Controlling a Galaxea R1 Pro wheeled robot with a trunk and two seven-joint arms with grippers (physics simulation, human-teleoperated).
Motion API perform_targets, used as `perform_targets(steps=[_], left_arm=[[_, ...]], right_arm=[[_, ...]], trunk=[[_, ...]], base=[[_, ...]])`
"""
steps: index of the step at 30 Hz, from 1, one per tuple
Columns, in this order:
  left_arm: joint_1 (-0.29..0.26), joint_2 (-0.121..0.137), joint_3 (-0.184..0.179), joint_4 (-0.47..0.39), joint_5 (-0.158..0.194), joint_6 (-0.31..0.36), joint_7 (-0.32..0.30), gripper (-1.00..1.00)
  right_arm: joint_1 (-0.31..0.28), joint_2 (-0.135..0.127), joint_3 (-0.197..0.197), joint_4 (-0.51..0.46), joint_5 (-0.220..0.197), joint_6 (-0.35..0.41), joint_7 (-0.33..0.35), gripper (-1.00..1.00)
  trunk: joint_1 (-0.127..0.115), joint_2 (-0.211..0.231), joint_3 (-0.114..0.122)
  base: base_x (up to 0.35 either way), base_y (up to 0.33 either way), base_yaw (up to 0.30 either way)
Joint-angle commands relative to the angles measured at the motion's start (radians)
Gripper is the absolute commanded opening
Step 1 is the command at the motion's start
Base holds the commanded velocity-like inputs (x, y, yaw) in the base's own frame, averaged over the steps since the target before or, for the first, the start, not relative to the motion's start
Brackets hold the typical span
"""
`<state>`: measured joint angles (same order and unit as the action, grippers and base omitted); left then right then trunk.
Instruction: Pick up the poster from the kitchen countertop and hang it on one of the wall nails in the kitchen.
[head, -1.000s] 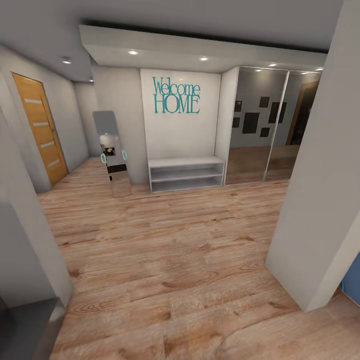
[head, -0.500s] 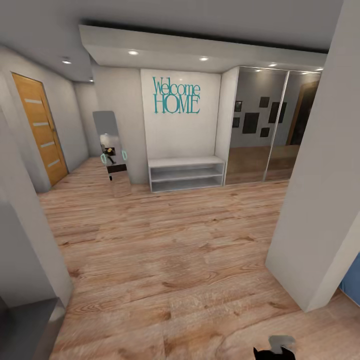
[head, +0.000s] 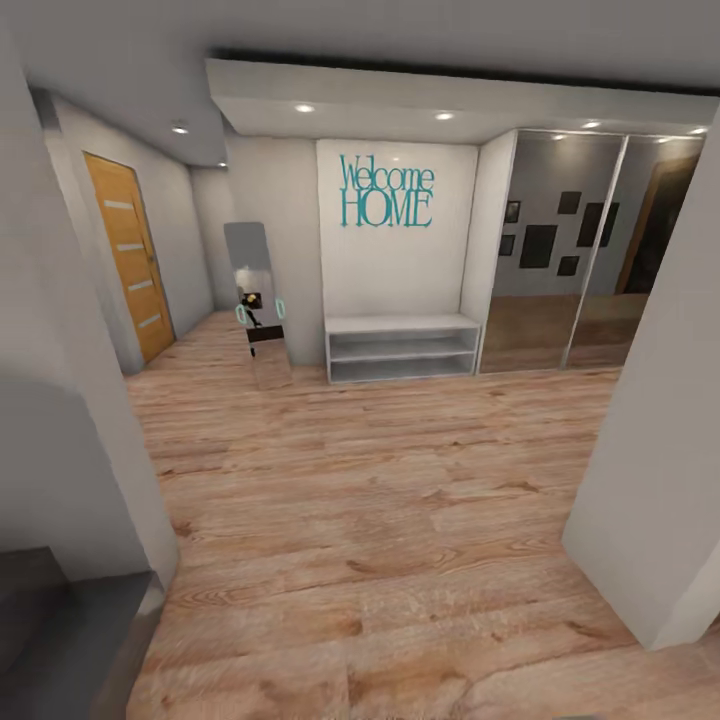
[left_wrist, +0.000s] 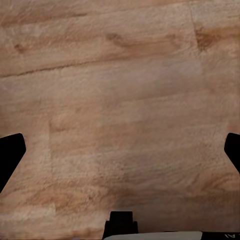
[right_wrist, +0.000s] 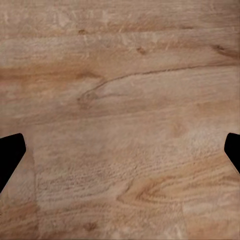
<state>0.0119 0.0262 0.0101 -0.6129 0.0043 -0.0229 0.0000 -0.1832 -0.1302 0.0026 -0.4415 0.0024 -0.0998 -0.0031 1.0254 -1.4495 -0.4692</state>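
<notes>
Head view: high, facing forward across the wooden floor (head: 380, 520) toward the "Welcome HOME" lettering (head: 386, 190). Both wrist views: close, facing that floor.

Matt grained wood floor (head: 380, 520); glossy mirrored wardrobe doors (head: 590, 250).

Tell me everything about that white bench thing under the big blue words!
The white bench is a low, wide, boxy piece that looks like painted wood. It has a flat top and two open shelves underneath, split by one thin board, with what looks like nothing on them. It stands upright on the wooden floor, its back against the white wall panel, right below the teal "Welcome HOME" lettering. A mirrored wardrobe is beside it on one side, a standing mirror on the other.
</notes>
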Motion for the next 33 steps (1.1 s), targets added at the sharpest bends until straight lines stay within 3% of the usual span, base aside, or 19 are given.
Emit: perform_targets(steps=[1,7,33], left_arm=[[0.0,0.0,0.001,-0.001,0.0,-0.002,0.0,1.0],[0.0,0.0,0.001,-0.001,0.0,-0.002,0.0,1.0],[0.0,0.0,0.001,-0.001,0.0,-0.002,-0.002,1.0]], right_arm=[[0.0,0.0,0.0,0.001,0.0,-0.006,0.0,1.0],[0.001,0.0,0.0,0.001,0.001,-0.017,0.001,1.0],[0.002,0.0,0.004,0.001,0.002,-0.02,-0.001,1.0]], trunk=[[0.0,-0.001,-0.001],[0.0,-0.001,-0.001],[0.0,-0.001,-0.001]], base=[[-0.219,-0.078,0.138],[-0.264,-0.098,0.093],[-0.093,-0.076,0.227]])
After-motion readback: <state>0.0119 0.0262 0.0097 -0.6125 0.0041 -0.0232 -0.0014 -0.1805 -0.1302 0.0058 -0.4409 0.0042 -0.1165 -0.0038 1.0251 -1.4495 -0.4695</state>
